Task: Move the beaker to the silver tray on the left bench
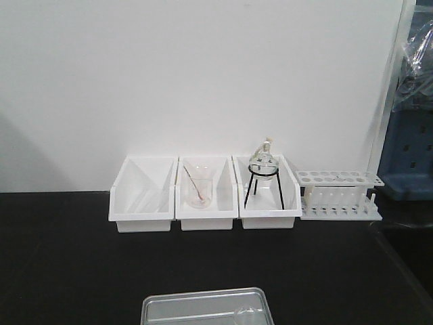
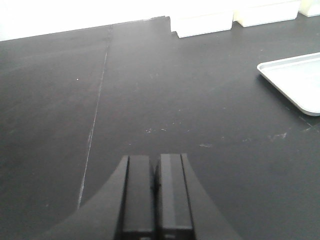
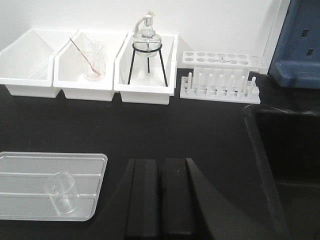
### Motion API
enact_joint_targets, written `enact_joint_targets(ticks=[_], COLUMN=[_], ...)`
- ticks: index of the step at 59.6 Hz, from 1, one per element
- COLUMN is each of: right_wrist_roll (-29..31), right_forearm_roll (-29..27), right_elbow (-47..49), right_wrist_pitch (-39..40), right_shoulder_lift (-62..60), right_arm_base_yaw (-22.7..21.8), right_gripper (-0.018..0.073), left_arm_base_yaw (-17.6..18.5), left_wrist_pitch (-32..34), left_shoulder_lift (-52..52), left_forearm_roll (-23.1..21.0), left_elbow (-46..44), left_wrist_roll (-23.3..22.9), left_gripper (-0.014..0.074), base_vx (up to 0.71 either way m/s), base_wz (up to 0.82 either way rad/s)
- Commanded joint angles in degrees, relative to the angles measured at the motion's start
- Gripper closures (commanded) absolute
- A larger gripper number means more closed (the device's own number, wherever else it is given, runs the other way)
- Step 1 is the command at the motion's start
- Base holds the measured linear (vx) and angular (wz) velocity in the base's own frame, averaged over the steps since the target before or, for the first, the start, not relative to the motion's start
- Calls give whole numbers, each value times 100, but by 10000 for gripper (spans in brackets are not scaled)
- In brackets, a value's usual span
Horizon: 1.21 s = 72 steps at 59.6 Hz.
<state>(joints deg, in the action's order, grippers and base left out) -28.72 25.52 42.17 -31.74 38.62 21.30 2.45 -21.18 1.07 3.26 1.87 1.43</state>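
The left bench (image 3: 200, 135) is being occupied by three white bins (image 3: 87, 75) far ahead of the right gripper (image 3: 160, 192); a rod beaker (image 3: 94, 61) and tripod flask (image 3: 147, 37) are being held inside. The silver tray (image 3: 30, 165), left of that gripper, is carrying the beaker (image 3: 62, 192) upright. The test-tube rack (image 3: 220, 77) is being kept ahead-right. Both the right and left gripper (image 2: 156, 192) are being held closed, empty.

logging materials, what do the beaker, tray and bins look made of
Beaker: clear glass by the look, see-through with glints, though clear plastic is possible. Tray: shiny grey metal, reflective with a raised rim. Bins: glossy white plastic, probably.
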Motion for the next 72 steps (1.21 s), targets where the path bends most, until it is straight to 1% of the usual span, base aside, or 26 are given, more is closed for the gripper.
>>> enact_joint_targets(ticks=[1, 6, 9, 12, 15, 18, 20, 24, 26, 32, 33, 37, 41, 48, 51, 55, 60, 72], right_wrist_roll=[40, 51, 195, 578, 1216, 1780, 2110, 2430, 2443, 2271, 2229, 2126, 2113, 2080, 1998, 1922, 1922, 1922], right_forearm_roll=[299, 201, -4, -347, -786, -1300, -1543, -1988, -2138, -2387, -2376, -2292, -2151, -2154, -2163, -2161, -2141, -2141], right_elbow=[169, 169, 169, 156, 52, -210, -391, -966, -1294, -2291, -2481, -3031, -3547, -4247, -4426, -4422, -4422, -4427], right_wrist_pitch=[360, 360, 360, 373, 464, 734, 973, 1463, 1710, 2070, 2094, 2100, 2107, 2131, 2299, 2266, 2404, 2375], right_shoulder_lift=[-76, -83, -65, -118, -271, -485, -675, -1130, -1329, -2048, -2190, -2639, -3114, -4044, -3982, -3900, -3928, -3999], right_arm_base_yaw=[-22, -22, -22, -27, -34, -34, -34, -113, -222, -965, -1136, -1561, -1825, -1970, -1970, -1965, -1965, -1965], right_gripper=[570, 570, 570, 570, 570, 570, 570, 570, 570, 570, 570, 570, 570, 570, 570, 570, 570, 570], left_arm_base_yaw=[45, 45, 45, 45, 45, 45, 45, 45, 45, 45, 45, 45, 45, 45, 45, 45, 45, 45], left_wrist_pitch=[429, 429, 429, 429, 429, 429, 429, 429, 429, 429, 429, 429, 429, 429, 430, 430, 430, 430], left_shoulder_lift=[41, 41, 41, 41, 41, 41, 41, 41, 41, 41, 41, 41, 41, 41, 41, 41, 41, 41], left_forearm_roll=[-15, -15, -15, -15, -15, -15, -15, -15, -15, -15, -15, -15, -15, -15, -15, -15, -15, -15], left_elbow=[114, 114, 114, 114, 114, 114, 114, 114, 114, 114, 114, 114, 114, 114, 114, 114, 114, 114], left_wrist_roll=[-10, -10, -10, -10, -10, -10, -10, -10, -10, -10, -10, -10, -10, -10, -10, -10, -10, -10], left_gripper=[595, 595, 595, 595, 595, 595, 595, 595, 595, 595, 595, 595, 595, 595, 595, 595, 595, 595], base_vx=[0, 0, 0, 0, 0, 0, 0, 0, 0, 0, 0, 0, 0, 0, 0, 0, 0, 0], base_wz=[0, 0, 0, 0, 0, 0, 0, 0, 0, 0, 0, 0, 0, 0, 0, 0, 0, 0])
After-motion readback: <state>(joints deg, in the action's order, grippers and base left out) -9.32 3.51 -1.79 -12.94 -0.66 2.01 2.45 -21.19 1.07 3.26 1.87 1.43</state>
